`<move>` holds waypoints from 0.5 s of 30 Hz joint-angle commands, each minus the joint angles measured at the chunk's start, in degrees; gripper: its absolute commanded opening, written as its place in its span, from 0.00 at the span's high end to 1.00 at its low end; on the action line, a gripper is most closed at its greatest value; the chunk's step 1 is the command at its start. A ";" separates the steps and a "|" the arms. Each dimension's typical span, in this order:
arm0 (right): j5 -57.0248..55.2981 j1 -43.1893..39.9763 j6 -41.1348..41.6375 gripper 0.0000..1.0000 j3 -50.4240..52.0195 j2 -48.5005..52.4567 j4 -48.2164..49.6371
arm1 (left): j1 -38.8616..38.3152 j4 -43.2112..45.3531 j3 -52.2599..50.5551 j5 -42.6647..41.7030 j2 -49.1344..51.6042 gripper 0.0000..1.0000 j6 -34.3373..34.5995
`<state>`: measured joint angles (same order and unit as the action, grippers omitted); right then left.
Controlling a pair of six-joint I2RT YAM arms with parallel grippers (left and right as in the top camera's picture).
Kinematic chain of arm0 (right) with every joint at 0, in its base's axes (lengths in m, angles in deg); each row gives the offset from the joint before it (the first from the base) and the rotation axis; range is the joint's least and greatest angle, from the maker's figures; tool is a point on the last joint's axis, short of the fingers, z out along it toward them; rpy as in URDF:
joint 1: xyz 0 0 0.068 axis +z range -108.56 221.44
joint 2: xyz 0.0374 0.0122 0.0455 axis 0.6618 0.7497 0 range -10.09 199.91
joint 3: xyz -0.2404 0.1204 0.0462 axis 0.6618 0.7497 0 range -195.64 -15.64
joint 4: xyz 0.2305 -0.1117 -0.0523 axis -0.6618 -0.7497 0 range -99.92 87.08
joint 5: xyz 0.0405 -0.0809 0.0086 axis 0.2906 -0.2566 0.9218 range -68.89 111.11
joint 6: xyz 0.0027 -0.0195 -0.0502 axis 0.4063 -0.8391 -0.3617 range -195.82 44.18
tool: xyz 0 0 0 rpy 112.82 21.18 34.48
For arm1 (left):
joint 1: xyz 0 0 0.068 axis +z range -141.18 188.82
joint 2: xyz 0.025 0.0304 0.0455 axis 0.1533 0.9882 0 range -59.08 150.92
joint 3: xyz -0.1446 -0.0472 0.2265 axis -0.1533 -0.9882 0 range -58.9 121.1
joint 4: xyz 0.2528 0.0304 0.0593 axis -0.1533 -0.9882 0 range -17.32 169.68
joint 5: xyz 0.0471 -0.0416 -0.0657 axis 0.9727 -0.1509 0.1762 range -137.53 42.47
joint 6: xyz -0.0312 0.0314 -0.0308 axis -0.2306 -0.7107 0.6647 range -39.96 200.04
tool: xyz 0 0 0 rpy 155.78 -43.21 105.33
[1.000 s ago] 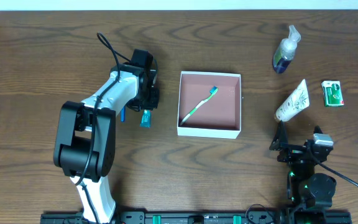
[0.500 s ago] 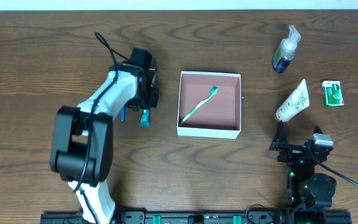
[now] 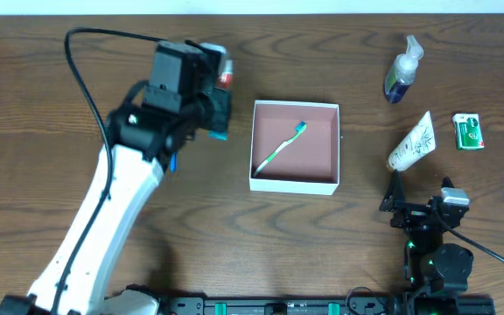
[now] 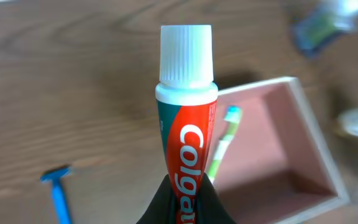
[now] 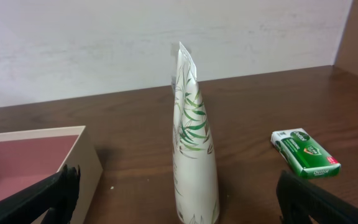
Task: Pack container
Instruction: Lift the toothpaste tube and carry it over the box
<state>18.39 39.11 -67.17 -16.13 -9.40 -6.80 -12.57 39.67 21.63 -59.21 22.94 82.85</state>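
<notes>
Dark wood-grain table [image 3: 322, 254]. Square shallow container [image 3: 294, 185] at table centre, thin white walls, matte pink-brown inside. A slim green-white toothbrush [image 3: 280, 149] lies diagonally in it. Left gripper [image 4: 180, 202], at 10 o'clock of the container, is clamped on a red toothpaste tube [image 4: 186, 137] with a ribbed white cap, reading "Colga". Right gripper [image 3: 394, 206], at 4 o'clock, has its fingers apart and holds nothing. Leaf-print white tube [image 3: 411, 142] at 3 o'clock. Clear pump bottle [image 3: 401, 74] at 2 o'clock. Small green box [image 3: 468, 132], its print reading "Dettol". Blue razor [image 4: 58, 193].
</notes>
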 commanded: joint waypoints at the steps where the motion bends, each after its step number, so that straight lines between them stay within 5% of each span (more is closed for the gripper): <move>1: 0.17 0.57 -0.59 0.01 0.17 -0.31 -0.20 | -4.90 0.28 0.59 -1.84 0.57 0.94 -0.11; 15: 0.17 0.57 -0.59 0.01 0.17 -0.31 -0.20 | -12.81 7.58 0.59 1.22 14.62 0.94 -0.07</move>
<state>18.39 39.11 -67.17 -16.13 -9.40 -6.80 -25.42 46.71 21.63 -59.15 34.66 82.85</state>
